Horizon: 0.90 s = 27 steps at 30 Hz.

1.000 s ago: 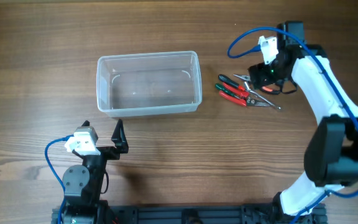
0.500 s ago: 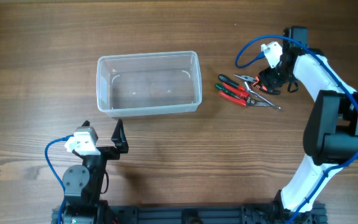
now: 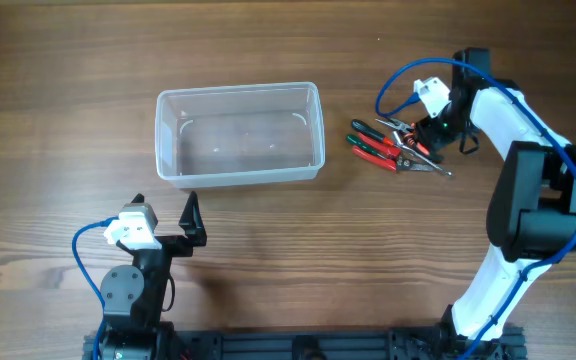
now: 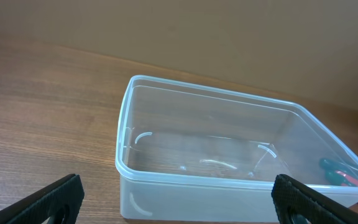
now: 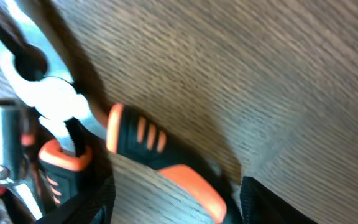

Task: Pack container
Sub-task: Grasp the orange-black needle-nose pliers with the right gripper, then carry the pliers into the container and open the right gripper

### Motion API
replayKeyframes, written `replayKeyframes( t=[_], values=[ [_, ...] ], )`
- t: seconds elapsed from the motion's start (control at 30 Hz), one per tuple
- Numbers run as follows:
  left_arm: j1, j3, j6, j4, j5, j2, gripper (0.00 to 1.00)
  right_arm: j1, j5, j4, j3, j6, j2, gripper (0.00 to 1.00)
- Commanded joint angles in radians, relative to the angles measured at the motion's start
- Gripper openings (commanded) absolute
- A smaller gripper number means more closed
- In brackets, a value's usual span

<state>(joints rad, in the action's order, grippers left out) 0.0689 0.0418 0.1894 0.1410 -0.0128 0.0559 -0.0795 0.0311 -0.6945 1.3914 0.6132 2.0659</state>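
Container (image 3: 238,135), near the bench's far edge, we find empty; left gripper (image 4: 178,200) idles open, right gripper (image 5: 173,205) open astride pliers (image 5: 166,158).

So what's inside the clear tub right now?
Nothing: the tub is empty, the table showing through its clear bottom. The pliers lie outside, to one side. Its see-through walls hide nothing.

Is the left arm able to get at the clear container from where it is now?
Probably yes. The left gripper is open and faces the container from close by, with only bare table between them and nothing in the way.
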Motion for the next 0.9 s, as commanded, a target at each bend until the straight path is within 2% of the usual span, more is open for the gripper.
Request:
replayKeyframes(
  t=[0.0, 0.07, 0.17, 0.27, 0.37, 0.53, 0.63, 0.77, 0.87],
  values=[
    [-0.006, -0.004, 0.009, 0.001, 0.003, -0.001, 1.0, -0.003, 0.067, -0.01, -0.003, -0.018, 0.062, 0.64],
    [-0.006, -0.004, 0.009, 0.001, 0.003, -0.001, 1.0, -0.003, 0.067, -0.019, -0.003, -0.019, 0.074, 0.54],
    [-0.006, -0.004, 0.009, 0.0, 0.003, -0.001, 1.0, -0.004, 0.059, -0.02, -0.003, -0.046, 0.085, 0.45],
    [-0.006, -0.004, 0.009, 0.001, 0.003, -0.001, 1.0, -0.014, 0.015, 0.012, -0.002, -0.132, 0.085, 0.18],
    [-0.006, -0.005, 0.009, 0.001, 0.003, -0.001, 1.0, -0.029, -0.041, 0.04, -0.002, -0.219, 0.085, 0.05],
    [-0.006, -0.005, 0.009, 0.001, 0.003, -0.001, 1.0, -0.045, -0.151, 0.026, 0.024, -0.305, 0.069, 0.04],
    [-0.006, -0.004, 0.009, 0.0, 0.003, -0.001, 1.0, -0.036, -0.152, -0.03, 0.081, -0.307, 0.022, 0.04],
    [-0.006, -0.005, 0.009, 0.001, 0.003, -0.001, 1.0, 0.006, -0.041, -0.125, 0.179, -0.307, -0.069, 0.04],
    [-0.006, -0.004, 0.009, 0.001, 0.003, -0.001, 1.0, 0.091, 0.133, -0.157, 0.262, -0.306, -0.204, 0.04]
  ],
)
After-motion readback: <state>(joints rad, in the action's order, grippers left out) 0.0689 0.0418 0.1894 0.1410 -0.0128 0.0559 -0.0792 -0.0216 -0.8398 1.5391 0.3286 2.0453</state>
